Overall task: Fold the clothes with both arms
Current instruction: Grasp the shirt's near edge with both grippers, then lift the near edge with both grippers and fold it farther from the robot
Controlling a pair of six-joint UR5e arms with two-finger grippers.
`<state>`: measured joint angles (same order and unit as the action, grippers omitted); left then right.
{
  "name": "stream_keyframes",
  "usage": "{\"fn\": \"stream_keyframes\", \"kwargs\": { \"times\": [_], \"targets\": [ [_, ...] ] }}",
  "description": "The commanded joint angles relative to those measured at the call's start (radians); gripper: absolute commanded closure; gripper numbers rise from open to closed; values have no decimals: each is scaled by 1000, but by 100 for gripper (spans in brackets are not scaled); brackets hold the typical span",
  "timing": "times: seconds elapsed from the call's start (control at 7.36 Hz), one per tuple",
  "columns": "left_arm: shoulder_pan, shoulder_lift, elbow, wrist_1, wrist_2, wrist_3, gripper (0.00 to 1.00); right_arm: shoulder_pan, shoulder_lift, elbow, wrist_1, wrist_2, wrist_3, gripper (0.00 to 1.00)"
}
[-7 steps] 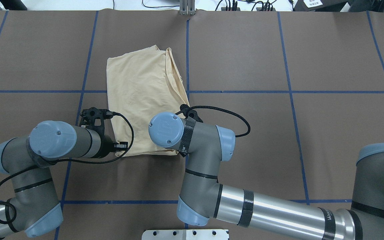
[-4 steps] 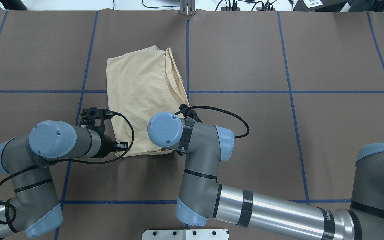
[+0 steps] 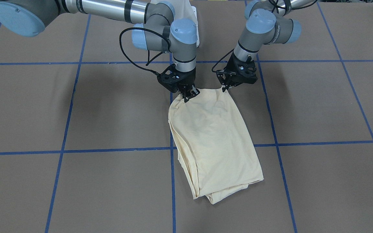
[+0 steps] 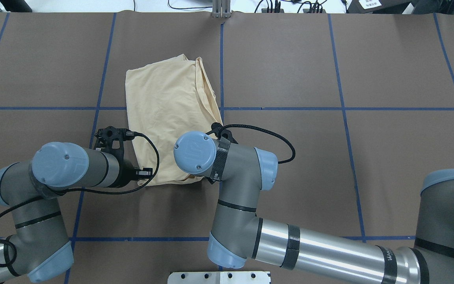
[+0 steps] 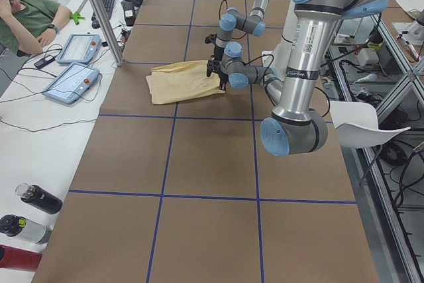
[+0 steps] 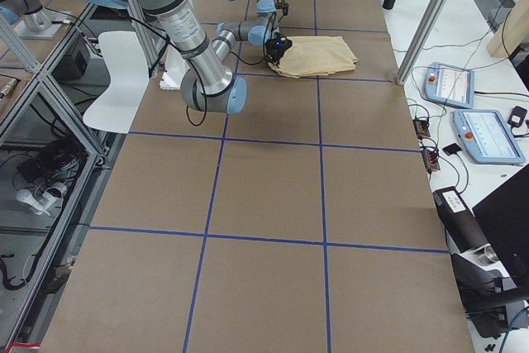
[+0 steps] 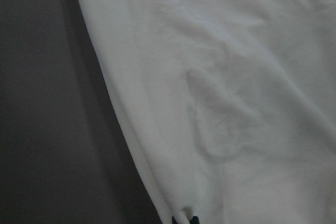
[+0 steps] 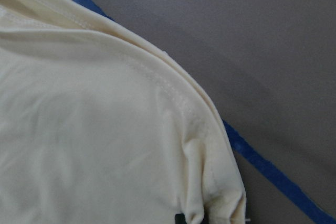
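My left gripper (image 3: 226,87) clamped on one near corner of folded T-shirt (image 3: 214,139). My right gripper (image 3: 187,95) clamped on other near corner. Far end of T-shirt lies on table (image 3: 76,113).

**Layout on the table.** The folded T-shirt (image 4: 168,114) lies on the table (image 4: 349,157), its long axis running away from the robot. Its edge on the robot's right lies along the centre tape line (image 4: 221,47), and a cross tape line (image 4: 45,107) passes beneath it. The left gripper (image 3: 226,86) pinches the near corner on the robot's left, and the right gripper (image 3: 188,95) pinches the near corner on its right. Two control pendants (image 5: 78,48) lie side by side on the bench beyond the table's far edge.
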<state>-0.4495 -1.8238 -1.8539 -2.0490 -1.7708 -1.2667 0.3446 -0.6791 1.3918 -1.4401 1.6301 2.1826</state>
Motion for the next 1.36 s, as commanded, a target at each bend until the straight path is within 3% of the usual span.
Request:
{"fn": "stream_keyframes", "kwargs": {
  "times": [0.0, 0.27, 0.54, 0.82, 1.22],
  "targets": [
    [2, 0, -57, 25, -15, 0, 100, 1, -83, 144, -10, 5, 0, 100],
    [47, 1, -141, 46, -73, -41, 100, -82, -198, 458, -220, 2, 19, 100],
    [130, 20, -256, 93, -75, -77, 100, -186, -241, 623, -336, -41, 100, 100],
    [144, 6, -373, 237, -96, -91, 100, -174, -234, 647, -385, -41, 80, 100],
    [115, -61, -355, 354, -136, -76, 100, -35, -211, 613, -379, -35, -38, 100]
  ]
}}
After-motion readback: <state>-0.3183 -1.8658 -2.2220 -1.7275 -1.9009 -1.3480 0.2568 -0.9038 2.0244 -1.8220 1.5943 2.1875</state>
